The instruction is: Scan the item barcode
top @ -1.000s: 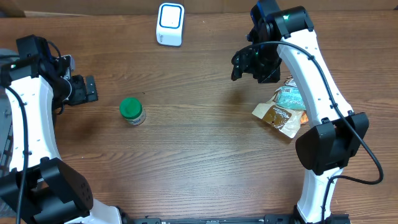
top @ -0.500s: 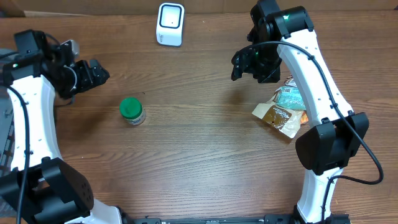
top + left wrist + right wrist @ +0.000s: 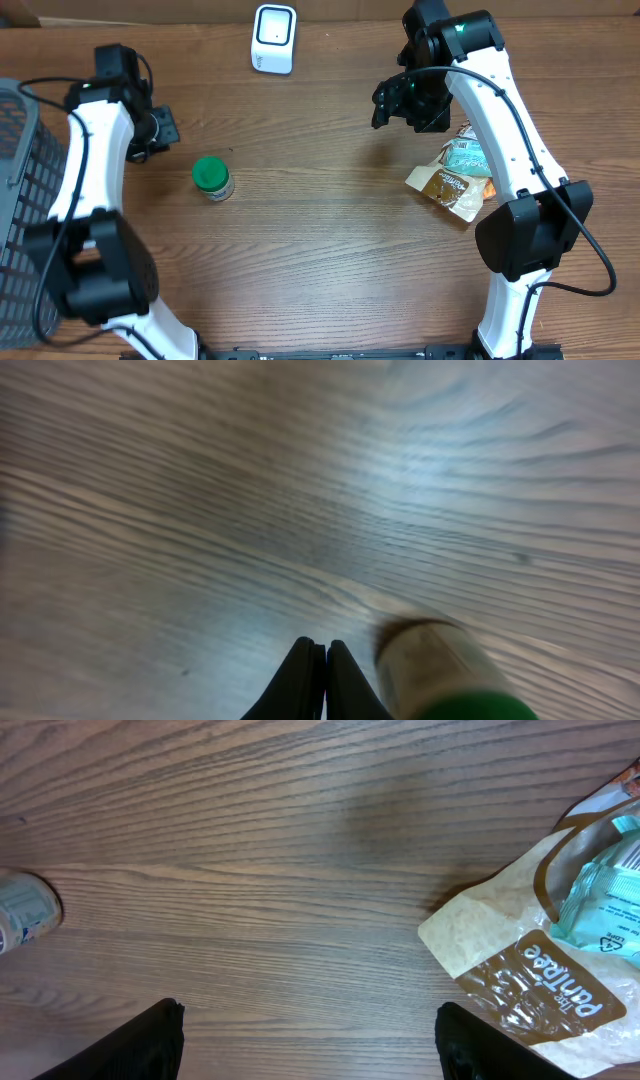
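We stretch our left arm (image 3: 92, 165) forward on our left side, and the left gripper (image 3: 166, 128) points down, jaws pressed flat together. Our right arm (image 3: 500, 110) arches forward, the right gripper (image 3: 385, 105) spread wide.

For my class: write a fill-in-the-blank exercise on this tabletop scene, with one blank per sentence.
1. The small jar has a ____ lid.
2. The left gripper has its jaws ____, with nothing between them.
3. The right gripper has its jaws ____.
4. The brown pouch lies near the ____ arm.
Missing words: green; shut; open; right.
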